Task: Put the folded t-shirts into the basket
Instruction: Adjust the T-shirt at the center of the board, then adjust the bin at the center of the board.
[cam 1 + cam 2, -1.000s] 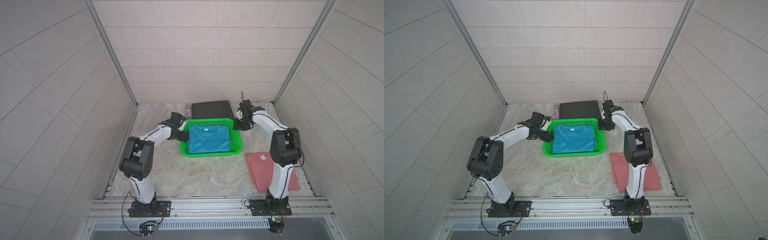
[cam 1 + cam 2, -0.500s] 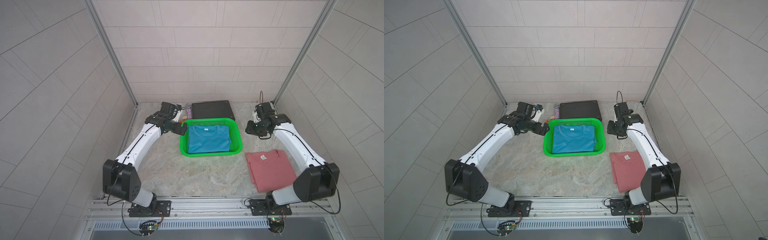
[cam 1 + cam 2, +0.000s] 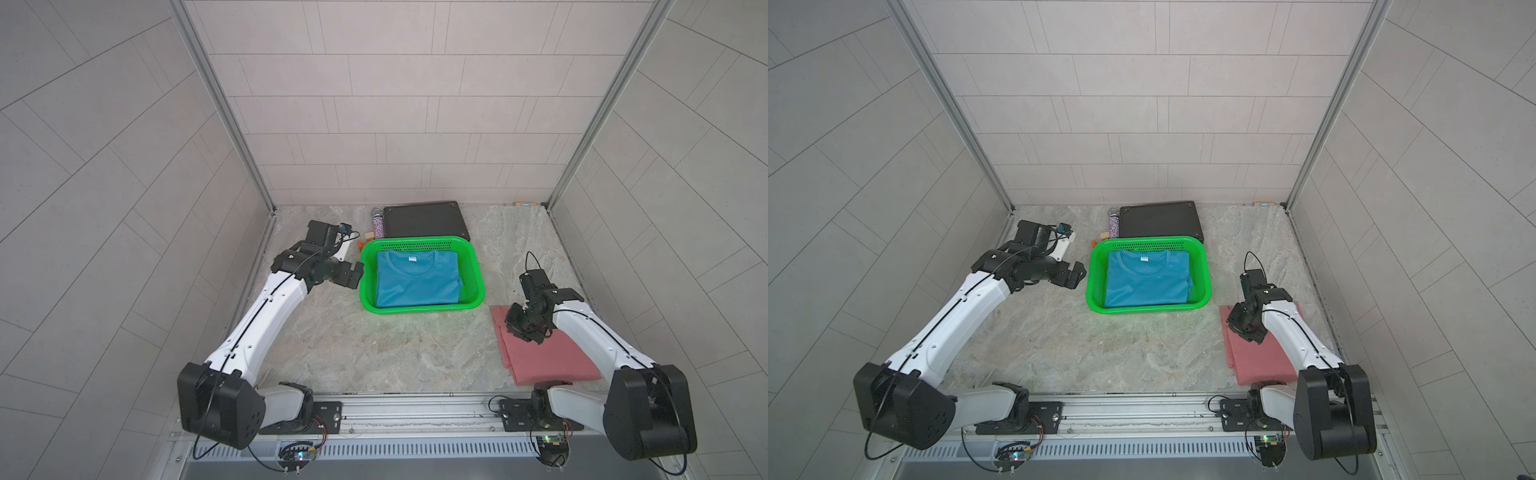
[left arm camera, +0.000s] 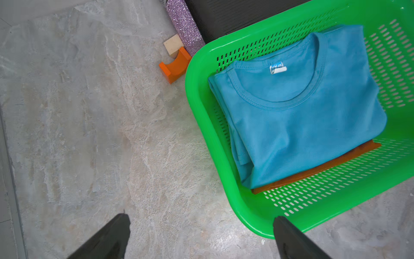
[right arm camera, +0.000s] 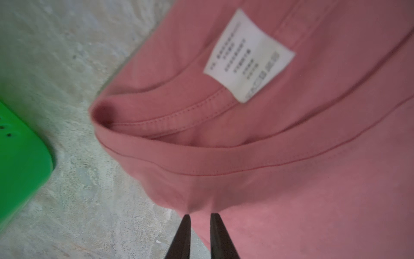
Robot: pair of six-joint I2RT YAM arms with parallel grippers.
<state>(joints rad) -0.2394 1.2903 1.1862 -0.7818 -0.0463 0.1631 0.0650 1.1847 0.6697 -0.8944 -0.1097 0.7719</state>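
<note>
1. My left end effector point(image 3: 355, 276) is wide open and holds nothing. It hangs just beside the left wall of the basket point(image 3: 419, 309), over the bare table point(image 3: 374, 353).
2. My right end effector point(image 5: 199, 216) has its fingertips drawn close together with only a slim gap. They are at the back-left corner of the pink t-shirt point(image 5: 291, 179), and the cloth puckers toward them, so I read it as a pinch on that corner.
3. The pink t-shirt point(image 3: 540, 357) lies folded flat on the table to the right of the basket, apart from it. Its white label point(image 5: 248, 56) faces up at the neck.
4. The blue t-shirt point(image 3: 415, 282) lies folded inside the basket, collar toward the back wall.
5. The orange t-shirt point(image 4: 324, 166) lies under the blue one, with only a strip of its edge showing.
6. A black case point(image 3: 424, 220) lies flat just behind the basket.
</note>
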